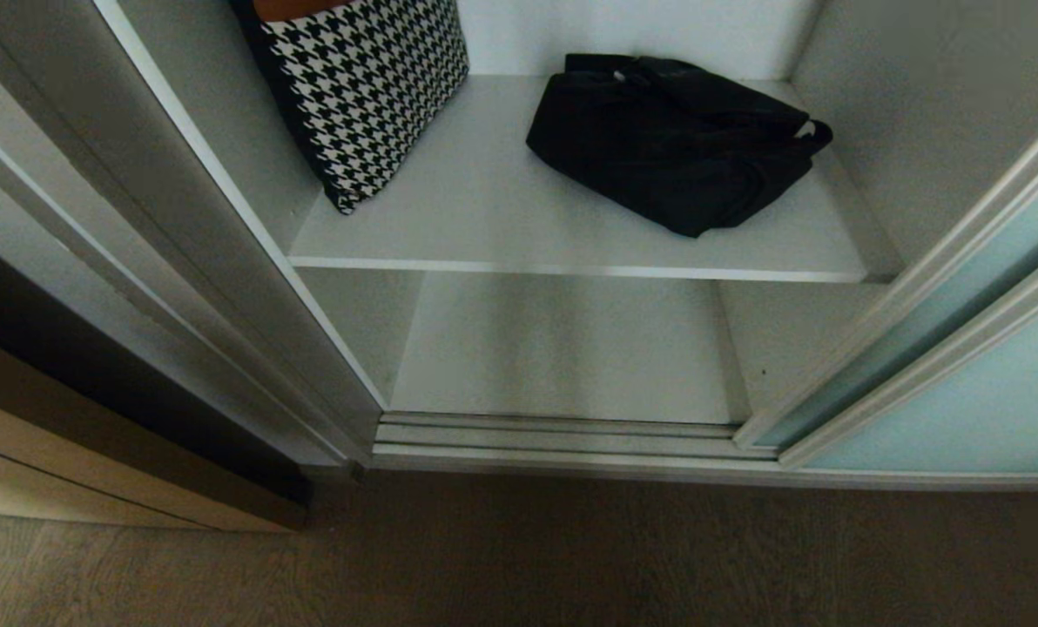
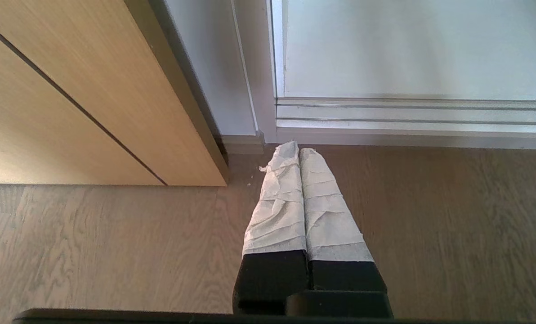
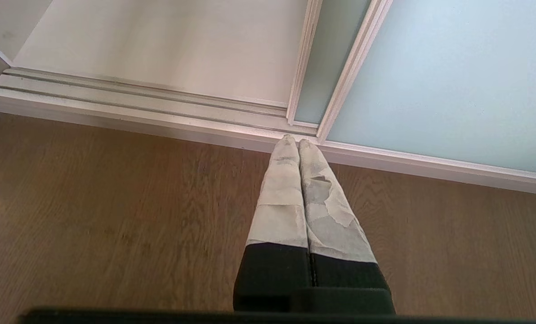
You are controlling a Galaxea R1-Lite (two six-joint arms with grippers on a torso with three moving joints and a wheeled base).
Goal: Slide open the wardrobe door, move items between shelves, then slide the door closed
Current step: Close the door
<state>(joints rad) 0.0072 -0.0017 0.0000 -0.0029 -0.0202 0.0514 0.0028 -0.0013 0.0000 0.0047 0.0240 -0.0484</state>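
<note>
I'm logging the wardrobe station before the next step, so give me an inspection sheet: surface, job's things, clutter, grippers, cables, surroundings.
Surface: upper shelf holds two items; lower shelf bare.
Job's things: houndstooth piece leans at the shelf's left side; black bundle lies to the right, apart from it. Sliding wardrobe door is slid to the right, compartment open.
Clutter: small white scraps on the floor near the left gripper's tips.
Grippers: left gripper and right gripper both shut, empty, hanging over the wooden floor before the floor track.
Cables: nothing seen.
Surroundings: tan wooden cabinet front to the left of the wardrobe.
</note>
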